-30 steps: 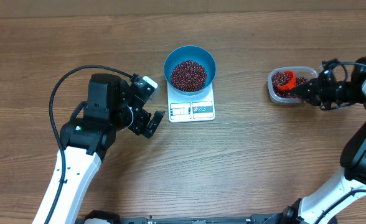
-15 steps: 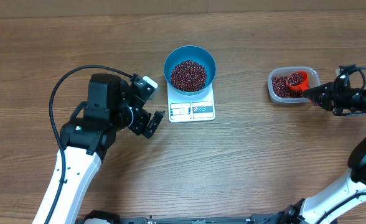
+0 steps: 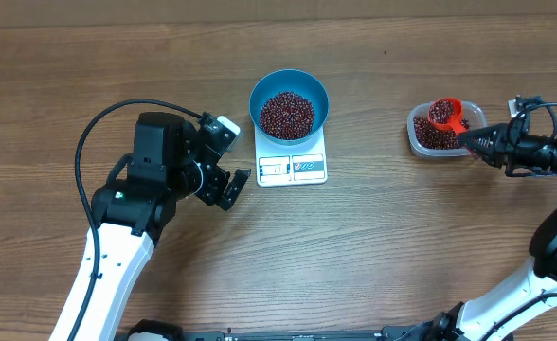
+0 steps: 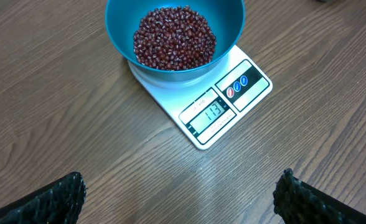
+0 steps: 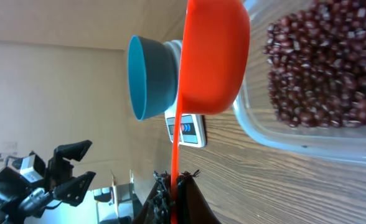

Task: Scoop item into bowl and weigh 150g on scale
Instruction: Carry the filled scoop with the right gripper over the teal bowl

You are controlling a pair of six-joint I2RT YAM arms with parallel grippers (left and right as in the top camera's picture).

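The teal bowl (image 3: 289, 102) sits on the white scale (image 3: 292, 167) and holds a heap of dark red-brown beans (image 3: 287, 114); the left wrist view shows bowl (image 4: 174, 18), beans (image 4: 175, 37) and scale (image 4: 233, 99) just ahead. My left gripper (image 3: 227, 156) hovers open left of the scale, its black fingertips (image 4: 58, 199) wide apart over bare wood. My right gripper (image 3: 477, 142) is shut on the handle of the orange-red scoop (image 3: 446, 115), which holds beans above the clear tub (image 3: 443, 133). Seen from the right wrist, the scoop (image 5: 211, 56) hangs left of the tub's beans (image 5: 320, 68).
The wooden table (image 3: 373, 246) stretches around everything. The clear tub (image 5: 282, 137) stands at the right, about a bowl's width from the scale. The left arm's black cable (image 3: 98, 128) loops over the table at the left.
The right gripper has drawn the scoop out of the tub's beans, rightward then lifting it, now filled, above the tub. The left arm has stayed still.
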